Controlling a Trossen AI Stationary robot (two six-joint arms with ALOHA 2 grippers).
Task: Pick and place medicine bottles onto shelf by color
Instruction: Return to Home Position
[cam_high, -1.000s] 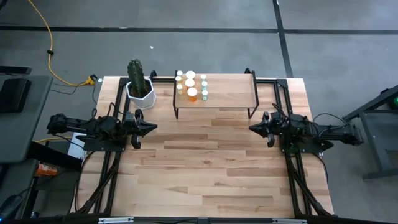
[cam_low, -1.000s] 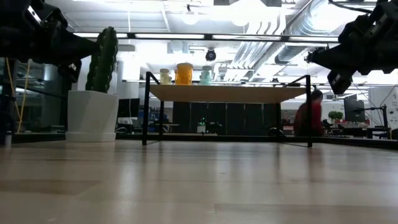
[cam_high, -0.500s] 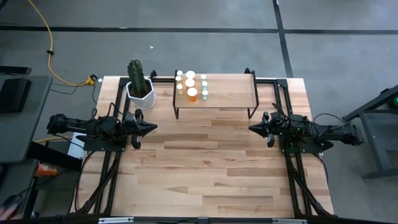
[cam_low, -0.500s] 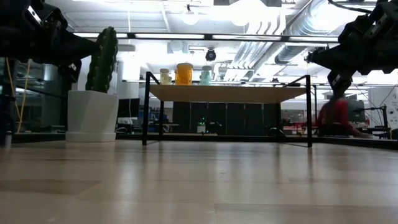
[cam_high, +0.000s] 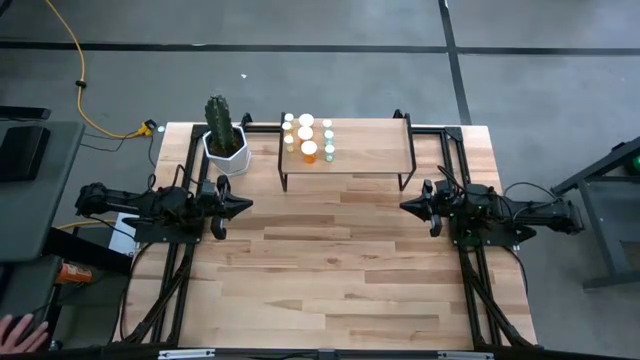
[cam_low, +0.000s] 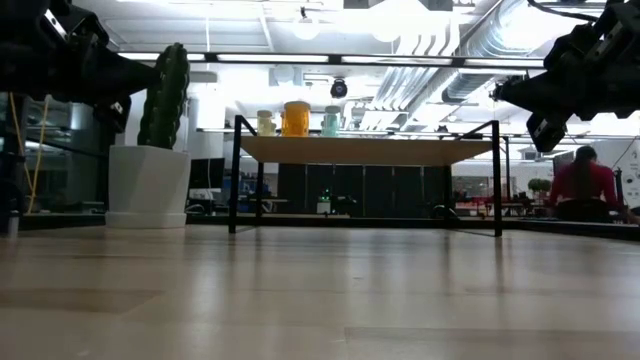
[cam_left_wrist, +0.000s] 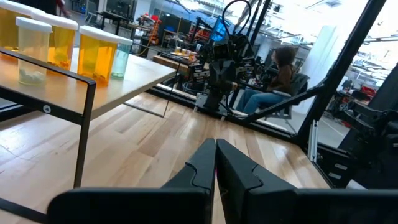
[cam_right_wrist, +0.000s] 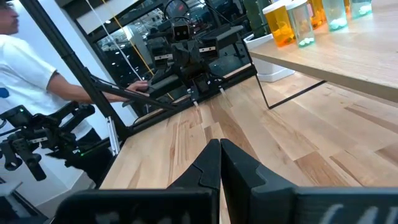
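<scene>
Several small medicine bottles (cam_high: 308, 137) with white caps stand upright on the left end of the light-wood shelf (cam_high: 365, 148) at the table's far side; orange, yellowish and pale green bodies show in the left wrist view (cam_left_wrist: 98, 54). My left gripper (cam_high: 247, 204) is shut and empty at the table's left, above the top. My right gripper (cam_high: 405, 206) is shut and empty at the table's right, above the top. Both point toward the table's middle.
A cactus in a white pot (cam_high: 224, 140) stands left of the shelf at the far left. The shelf's right half is bare wood. A person's hand (cam_high: 18, 330) shows off the table at the near left; people show in the room behind (cam_low: 580, 185).
Neither arm nor any bottle has moved. A person in the room behind has walked toward the right in the low view, and a hand has come into the high view at the near left, off the table.
</scene>
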